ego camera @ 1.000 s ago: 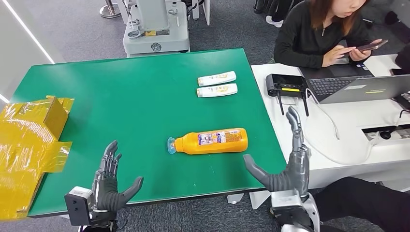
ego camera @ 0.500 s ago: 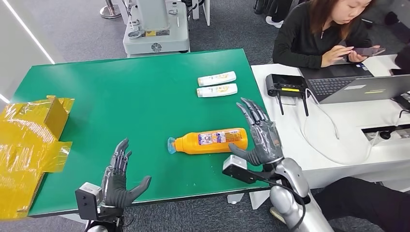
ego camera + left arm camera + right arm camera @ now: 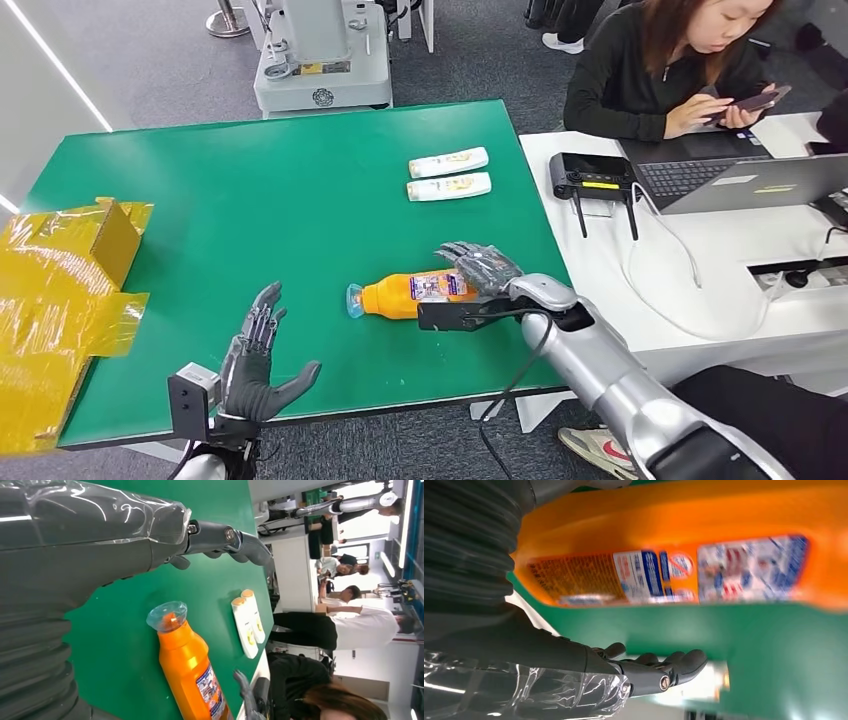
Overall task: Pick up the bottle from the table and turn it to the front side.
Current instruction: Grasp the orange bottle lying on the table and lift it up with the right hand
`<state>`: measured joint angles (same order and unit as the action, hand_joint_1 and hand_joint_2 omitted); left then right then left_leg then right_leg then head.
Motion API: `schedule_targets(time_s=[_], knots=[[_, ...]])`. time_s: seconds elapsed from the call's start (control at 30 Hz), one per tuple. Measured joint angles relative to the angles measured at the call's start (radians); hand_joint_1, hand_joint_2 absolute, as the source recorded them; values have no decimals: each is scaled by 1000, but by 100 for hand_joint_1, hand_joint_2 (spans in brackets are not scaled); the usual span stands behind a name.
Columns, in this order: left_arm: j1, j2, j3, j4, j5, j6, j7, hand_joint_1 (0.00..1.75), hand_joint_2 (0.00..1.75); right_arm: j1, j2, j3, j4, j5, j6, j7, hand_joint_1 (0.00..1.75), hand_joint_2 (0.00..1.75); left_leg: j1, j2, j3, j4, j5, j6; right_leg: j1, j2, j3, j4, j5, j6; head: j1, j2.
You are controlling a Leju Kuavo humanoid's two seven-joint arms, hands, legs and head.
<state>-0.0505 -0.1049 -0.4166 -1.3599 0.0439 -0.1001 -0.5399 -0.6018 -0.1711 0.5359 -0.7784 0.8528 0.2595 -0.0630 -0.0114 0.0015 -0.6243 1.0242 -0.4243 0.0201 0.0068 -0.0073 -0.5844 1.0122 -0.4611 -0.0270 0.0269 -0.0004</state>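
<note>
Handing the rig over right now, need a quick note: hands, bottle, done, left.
Right hand: over the base end of the orange bottle, fingers draped across it; firm grip cannot be confirmed.
Left hand: open, holding nothing, above the near edge of the green table.
Bottle: lying on its side on the table, cap end toward the left hand.
Done: right hand has reached the bottle.
Left: grasp, lift, turn to the front side.

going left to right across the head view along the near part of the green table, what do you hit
yellow cardboard box → left robot hand → orange bottle → right robot hand → white table
</note>
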Motion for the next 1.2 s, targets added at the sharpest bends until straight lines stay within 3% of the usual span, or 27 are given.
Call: schedule_targets(time_s=[0.23, 0.27, 0.37, 0.4, 0.6, 1.03, 1.2], knots=[[-11, 4, 0, 14, 39, -7, 29, 0, 175, -176, 2, 154, 217, 24, 172, 29, 0, 175, 0, 0, 0, 0, 0, 0, 0, 0, 0, 0, 0, 0, 0, 0], [-11, 4, 0, 14, 44, -7, 32, 0, 175, -191, 2, 171, 237, 27, 185, 31, 8, 175, 0, 0, 0, 0, 0, 0, 0, 0, 0, 0, 0, 0, 0, 0], [-11, 7, 0, 14, 54, -3, 38, 0, 175, -223, 2, 216, 280, 35, 208, 29, 139, 175, 0, 0, 0, 0, 0, 0, 0, -1, 0, 0, 0, 0, 0, 0], [-10, 8, 0, 14, 56, -2, 39, 0, 175, -232, 2, 229, 291, 36, 212, 27, 175, 175, 0, 0, 0, 0, 0, 0, 0, 0, 0, 0, 0, 0, 0, 0], [7, 9, 0, 14, 58, 5, 39, 0, 175, -248, -3, 270, 319, 16, 171, 7, 174, 175, 0, 1, 1, 0, 0, 0, 0, 0, 0, 0, 0, 0, 0, 0], [36, 11, 0, 13, 24, 1, 38, 0, 175, -176, -53, 278, 271, -38, 3, -3, 175, 175, 0, 1, 5, 0, 0, 0, 0, 1, 4, -1, 1, 0, 0, 0], [58, 11, 4, 11, 2, 2, 28, 0, 175, -94, -80, 245, 199, -135, -126, -54, 175, 175, 0, 1, 5, 0, 0, 0, 0, 1, 5, -1, 1, 0, 0, 0]])
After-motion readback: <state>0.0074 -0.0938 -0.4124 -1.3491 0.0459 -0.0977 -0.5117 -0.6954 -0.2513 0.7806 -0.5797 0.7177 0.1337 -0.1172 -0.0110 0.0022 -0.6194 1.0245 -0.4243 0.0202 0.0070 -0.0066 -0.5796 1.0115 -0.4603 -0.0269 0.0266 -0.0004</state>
